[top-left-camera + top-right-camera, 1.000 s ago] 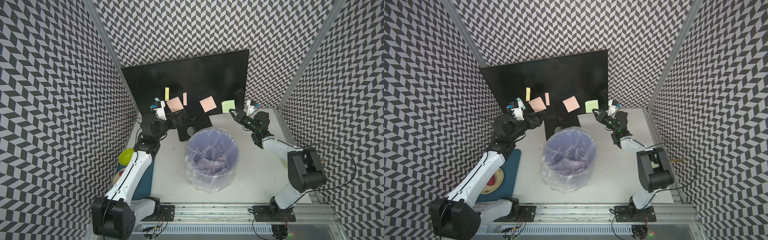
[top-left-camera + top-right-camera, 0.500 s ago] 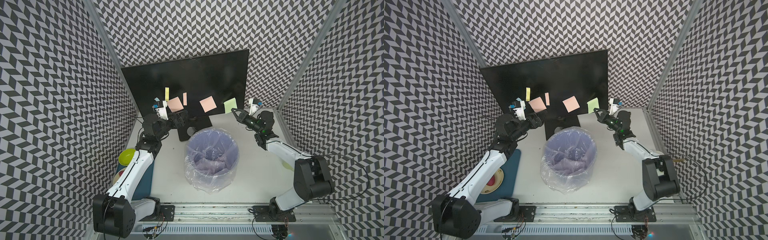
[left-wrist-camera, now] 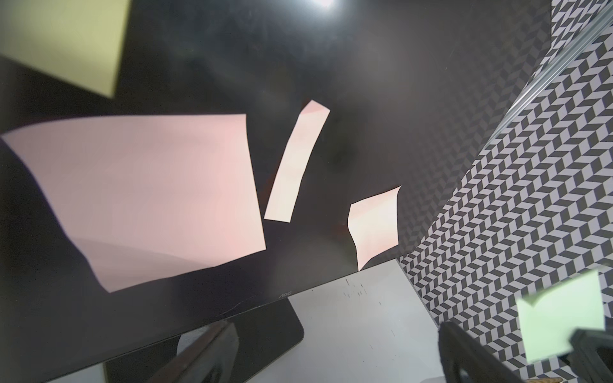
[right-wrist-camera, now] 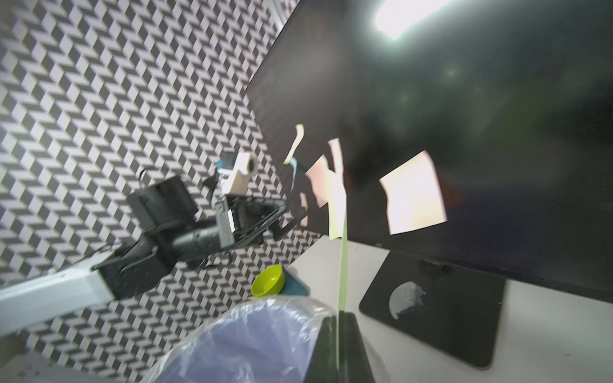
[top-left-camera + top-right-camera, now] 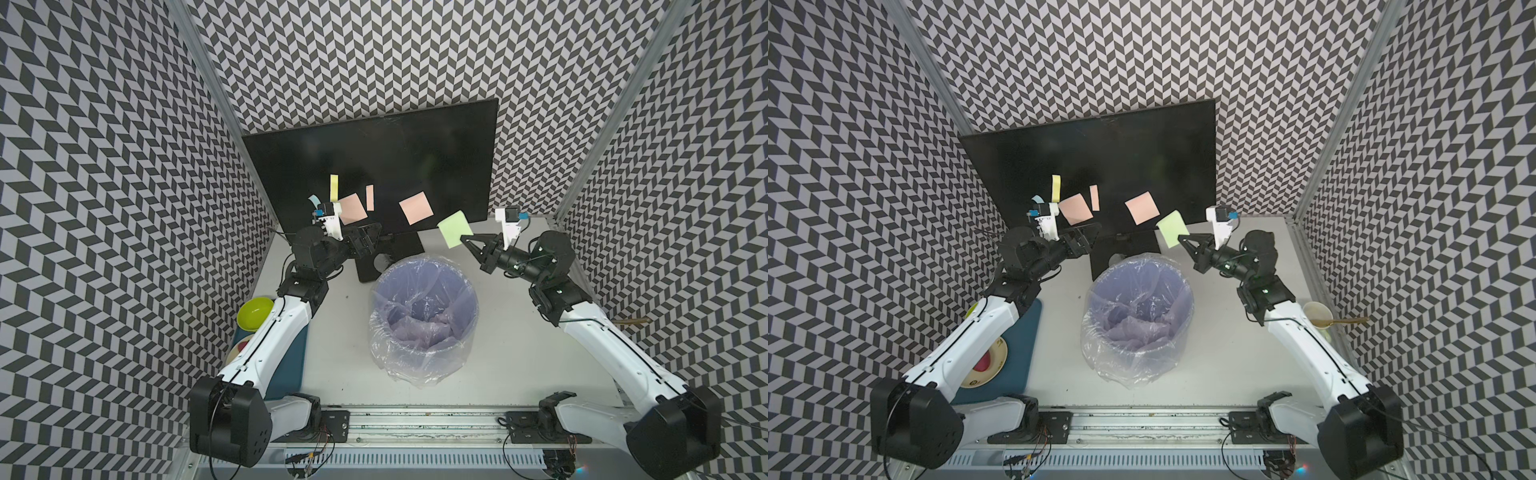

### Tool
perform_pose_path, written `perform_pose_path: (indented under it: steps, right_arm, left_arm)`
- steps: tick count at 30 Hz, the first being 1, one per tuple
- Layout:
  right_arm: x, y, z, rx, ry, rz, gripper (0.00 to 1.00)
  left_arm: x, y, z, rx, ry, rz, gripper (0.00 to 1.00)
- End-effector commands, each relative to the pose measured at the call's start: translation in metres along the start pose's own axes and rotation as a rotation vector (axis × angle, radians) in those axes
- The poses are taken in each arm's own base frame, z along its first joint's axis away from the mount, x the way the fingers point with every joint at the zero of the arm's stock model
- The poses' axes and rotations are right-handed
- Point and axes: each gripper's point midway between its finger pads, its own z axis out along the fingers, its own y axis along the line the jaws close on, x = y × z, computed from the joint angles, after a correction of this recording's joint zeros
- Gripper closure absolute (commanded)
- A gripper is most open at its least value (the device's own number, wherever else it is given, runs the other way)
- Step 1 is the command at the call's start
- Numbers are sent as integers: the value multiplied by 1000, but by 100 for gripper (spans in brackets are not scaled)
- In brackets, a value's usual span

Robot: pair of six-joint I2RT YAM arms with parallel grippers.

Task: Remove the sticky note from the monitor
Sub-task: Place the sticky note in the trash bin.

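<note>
Pinching the green note (image 5: pixel 455 227) at one corner, the right gripper (image 5: pixel 464 239) has its jaws closed flat on the paper with no gap showing. In the right wrist view the note (image 4: pixel 343 265) rises edge-on out of the two black fingers (image 4: pixel 323 348). The note hangs in the air just off the lower right corner of the monitor (image 5: pixel 374 158). The left wrist view shows it (image 3: pixel 560 318) apart from the screen, with the patterned wall (image 3: pixel 497 199) behind it. It is over the table (image 5: pixel 498 332), near the lined bin (image 5: pixel 424 316)

The left gripper (image 5: pixel 373 241) hovers low in front of the screen's left half, its jaws spread wide with nothing between them. In the left wrist view one of its fingers (image 3: pixel 212 348) crosses the monitor's base (image 3: pixel 265 331). It touches no note. Just beside it a large pink note (image 5: pixel 352 207) is stuck to the screen. A narrow pink strip (image 5: pixel 369 197), a yellow strip (image 5: pixel 334 187) and a blue strip (image 5: pixel 312 201) are near that note, and a second pink note (image 5: pixel 416 207) sits further right
</note>
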Motion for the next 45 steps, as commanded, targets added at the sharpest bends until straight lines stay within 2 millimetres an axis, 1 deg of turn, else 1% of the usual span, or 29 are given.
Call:
perform_pose_path:
  steps: [1, 4, 6, 7, 10, 11, 12, 13, 15, 16, 18, 20, 23, 25, 27, 30, 34, 38, 41, 45]
  right_arm:
    - [46, 12, 2, 15, 144, -83, 100]
    - [61, 31, 6, 17, 187, -149, 100]
    - [63, 37, 7, 29, 193, -179, 100]
    - [63, 37, 7, 37, 194, -191, 98]
    - [59, 36, 7, 59, 194, -207, 84]
    - [58, 35, 8, 64, 192, -212, 76]
    - [54, 36, 7, 68, 183, -217, 67]
    - [51, 36, 7, 73, 174, -220, 60]
    - [42, 36, 5, 90, 148, -228, 51]
    - [37, 36, 4, 102, 130, -232, 49]
    - [26, 37, 0, 120, 92, -241, 47]
    - [14, 44, -3, 111, 55, -249, 46]
    - [2, 52, -6, 92, 22, -249, 44]
    - [-4, 53, -8, 100, 9, -251, 43]
    - [-12, 48, -13, 148, -19, -244, 42]
    - [-21, 36, -19, 233, -41, -259, 36]
    - [-32, 26, -24, 276, -56, -267, 28]
    - [-41, 9, -28, 265, -74, -227, 19]
    - [-48, -1, -30, 219, -86, -180, 16]
    - [-55, -8, -32, 215, -113, -157, 13]
  left_arm:
    - [-12, -16, 2, 46, -37, 14, 0]
    - [-9, -21, 6, 55, -27, 16, 0]
    - [-7, -24, 9, 56, -25, 20, 0]
    - [-7, -25, 9, 54, -26, 22, 0]
    - [-5, -29, 13, 59, -24, 21, 0]
    - [-5, -31, 14, 60, -24, 21, 0]
    - [-4, -32, 15, 64, -21, 19, 0]
    - [-2, -33, 17, 67, -18, 15, 0]
    - [-2, -36, 20, 74, -15, 13, 0]
    - [-1, -37, 21, 78, -14, 10, 0]
    - [0, -40, 24, 88, -9, 2, 0]
    - [1, -45, 27, 102, -4, -1, 0]
    - [2, -51, 28, 115, -5, -5, 0]
    - [4, -54, 30, 123, 2, -11, 0]
    - [7, -58, 33, 136, 10, -19, 0]
    - [11, -61, 36, 149, 18, -33, 0]
    - [15, -68, 43, 179, 34, -48, 0]
    - [18, -73, 47, 193, 45, -49, 0]
    - [18, -74, 50, 199, 45, -53, 0]
    - [21, -73, 61, 208, 53, -77, 0]
